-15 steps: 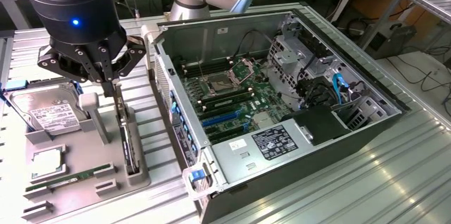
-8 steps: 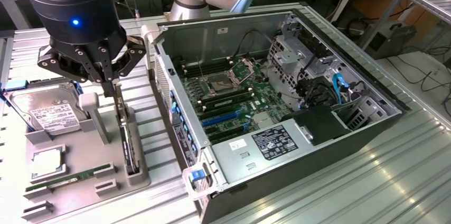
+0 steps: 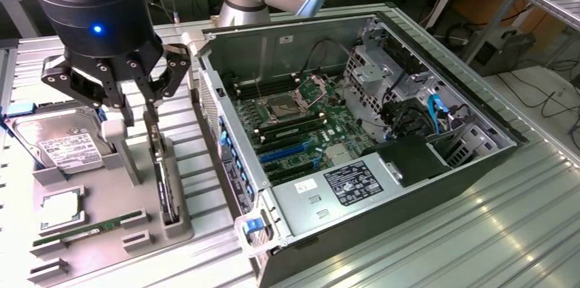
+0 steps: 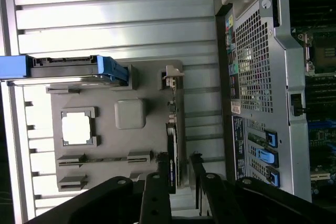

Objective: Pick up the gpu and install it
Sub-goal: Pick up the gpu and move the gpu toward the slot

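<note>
The hand, black, with two jointed fingers, was seen parted and clamped on nothing, poised directly over the gpu. In the wrist view the card's thin edge was framed between the two fingertips, with a gap visible on at least one side. Whether the nearer finger touched it could not be told.

The gpu, one slim dark board with a silvery metal bracket at its end, was held upright on its long edge in a slot of a matte grey moulded fixture beneath the hand.

On the same fixture, beside the hand and away from the case, three further parts were seated:
- one boxy silver hard drive with a white label and blue side rails
- one square metallic processor
- one narrow green RAM stick

On the other side of the hand, near the fixture, one open computer case was laid on its side. It was of grey sheet metal with a perforated rear panel, and its green motherboard was exposed.

Everything was carried on a ribbed, shiny aluminium surface.
</note>
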Action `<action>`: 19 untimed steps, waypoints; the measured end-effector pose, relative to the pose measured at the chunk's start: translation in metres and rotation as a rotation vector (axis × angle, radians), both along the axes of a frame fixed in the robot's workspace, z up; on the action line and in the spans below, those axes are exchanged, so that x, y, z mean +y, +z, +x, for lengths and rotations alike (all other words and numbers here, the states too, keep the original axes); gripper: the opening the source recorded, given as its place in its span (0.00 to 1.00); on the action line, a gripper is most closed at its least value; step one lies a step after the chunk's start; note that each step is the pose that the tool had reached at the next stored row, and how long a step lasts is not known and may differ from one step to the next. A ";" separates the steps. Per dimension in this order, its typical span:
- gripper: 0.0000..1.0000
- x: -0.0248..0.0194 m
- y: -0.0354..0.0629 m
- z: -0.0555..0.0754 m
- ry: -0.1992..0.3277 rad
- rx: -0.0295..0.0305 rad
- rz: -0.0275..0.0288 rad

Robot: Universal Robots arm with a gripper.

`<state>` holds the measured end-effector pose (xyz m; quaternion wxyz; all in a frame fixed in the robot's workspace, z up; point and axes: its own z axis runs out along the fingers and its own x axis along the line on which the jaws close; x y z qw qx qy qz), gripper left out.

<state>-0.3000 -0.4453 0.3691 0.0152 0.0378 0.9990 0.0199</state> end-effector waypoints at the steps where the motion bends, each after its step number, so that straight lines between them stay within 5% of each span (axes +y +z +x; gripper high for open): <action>1: 0.36 0.0000 -0.0005 0.000 0.000 -0.0001 -0.0001; 3: 0.42 0.0000 -0.0026 0.000 0.000 0.0000 -0.0002; 19: 0.42 -0.0005 -0.0375 -0.001 0.000 0.0001 -0.0002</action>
